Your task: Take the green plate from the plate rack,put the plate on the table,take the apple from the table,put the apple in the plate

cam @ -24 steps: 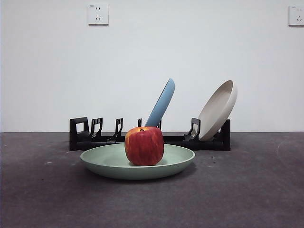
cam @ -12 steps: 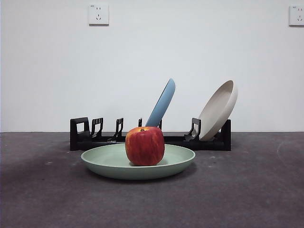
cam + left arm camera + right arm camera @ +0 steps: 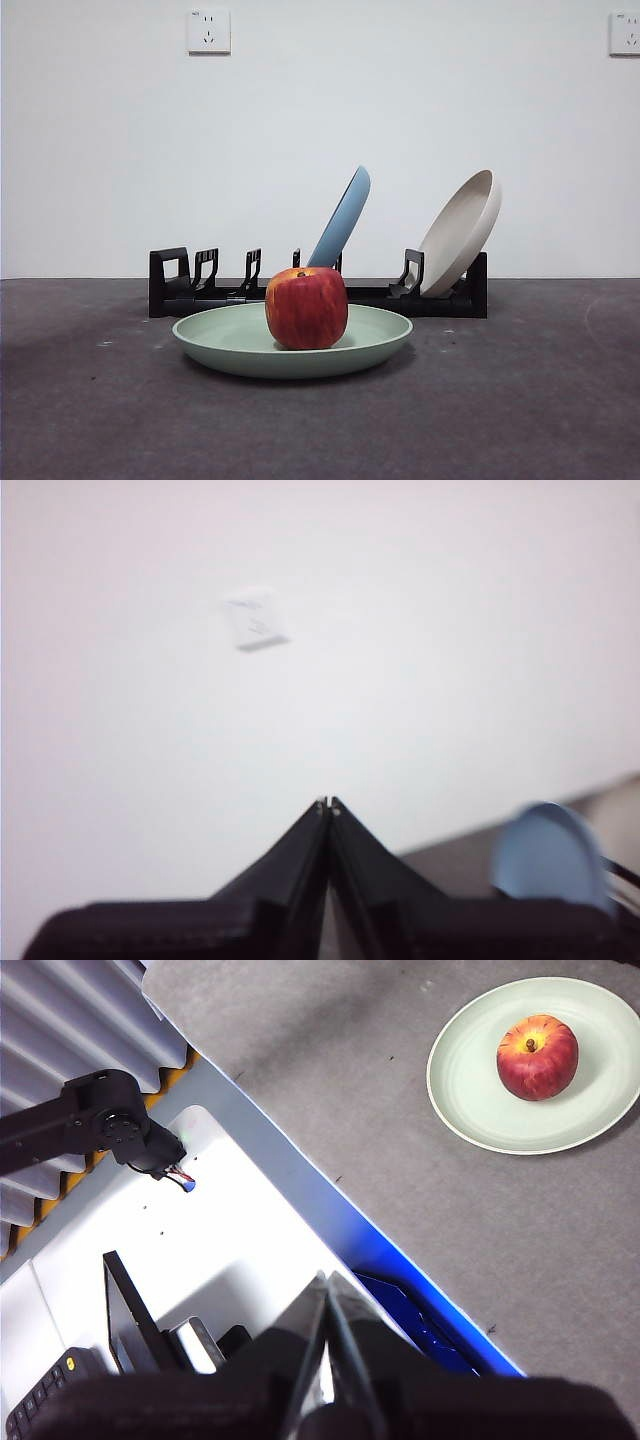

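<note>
Red with yellow streaks, the apple sat upright near the middle of the green plate, which lay flat on the table just in front of the plate rack. In that rack a light blue plate leaned at about one o'clock, and a beige plate tilted the same way further along. Both arms waited well away: the left gripper and the right gripper each had their jaws pressed together on nothing.
</note>
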